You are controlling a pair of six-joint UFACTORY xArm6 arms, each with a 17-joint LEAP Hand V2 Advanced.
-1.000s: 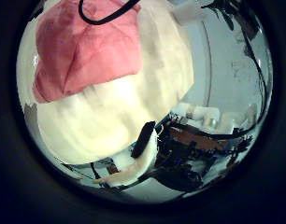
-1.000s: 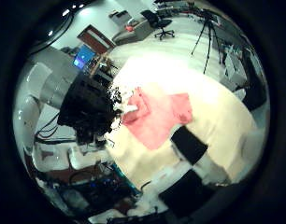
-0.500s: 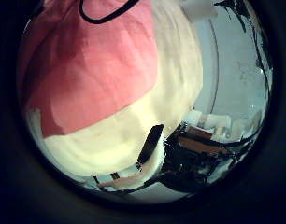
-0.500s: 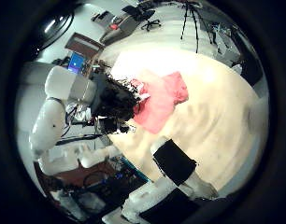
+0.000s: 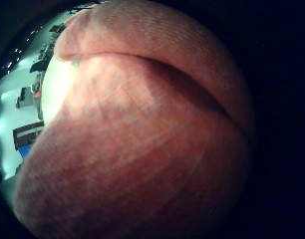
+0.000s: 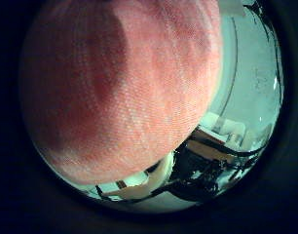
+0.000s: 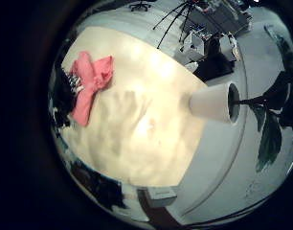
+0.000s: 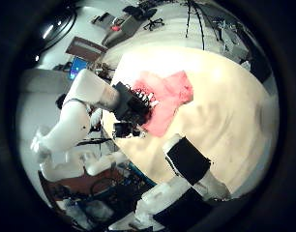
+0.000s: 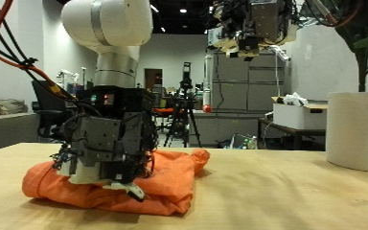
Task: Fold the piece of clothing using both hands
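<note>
An orange piece of clothing lies crumpled on the light wooden table. My left hand is down on its near end, fingers pointing roughly straight down onto the cloth. In both left palm views the cloth fills nearly everything, so it is very close to that palm. My right hand hangs high above the table, away from the cloth, fingers relaxed and holding nothing. From its palm views I see the garment far below with the left hand on it.
A white cylindrical pot with a plant stands on the table on the right hand's side. Chairs, tripods and desks stand in the room behind the table edge.
The left hand has come down onto the clothing: the cloth grew from part of its palm view to nearly all of it. The right palm view has shifted slightly.
</note>
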